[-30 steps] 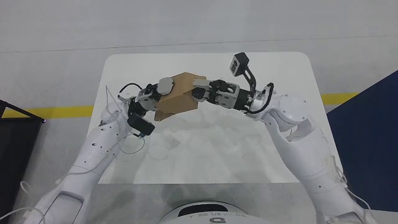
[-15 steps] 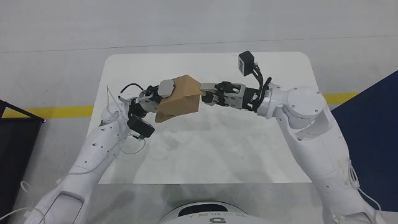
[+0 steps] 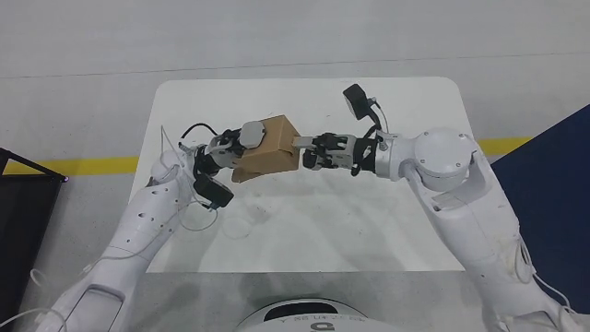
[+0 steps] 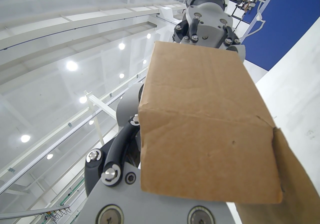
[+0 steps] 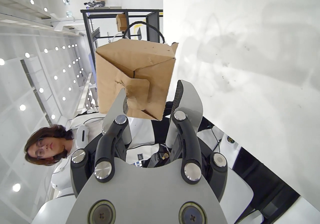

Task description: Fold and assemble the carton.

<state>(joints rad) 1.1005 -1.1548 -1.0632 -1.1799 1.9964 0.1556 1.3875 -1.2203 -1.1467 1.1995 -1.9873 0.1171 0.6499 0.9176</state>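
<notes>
A brown carton (image 3: 273, 146) is held above the white table (image 3: 387, 221), folded into a box shape. My left gripper (image 3: 243, 143) is shut on its left end. In the left wrist view one grey finger (image 4: 126, 110) presses the carton's (image 4: 205, 122) side, and the carton hides the other finger. My right gripper (image 3: 306, 150) is at the carton's right end and stands open. In the right wrist view the carton's (image 5: 130, 67) end, with its folded flaps, faces that gripper (image 5: 151, 97). One fingertip (image 5: 120, 101) overlaps a flap. The other (image 5: 185, 90) stays apart from the carton.
A black rack (image 3: 18, 184) stands off the table's left side and a blue panel (image 3: 553, 166) off its right side. Bare table surface lies in front of and behind the two arms.
My right arm has rolled its wrist and drawn its gripper from the carton's top corner to its right end. The carton has tilted flatter and shifted slightly right in the left gripper.
</notes>
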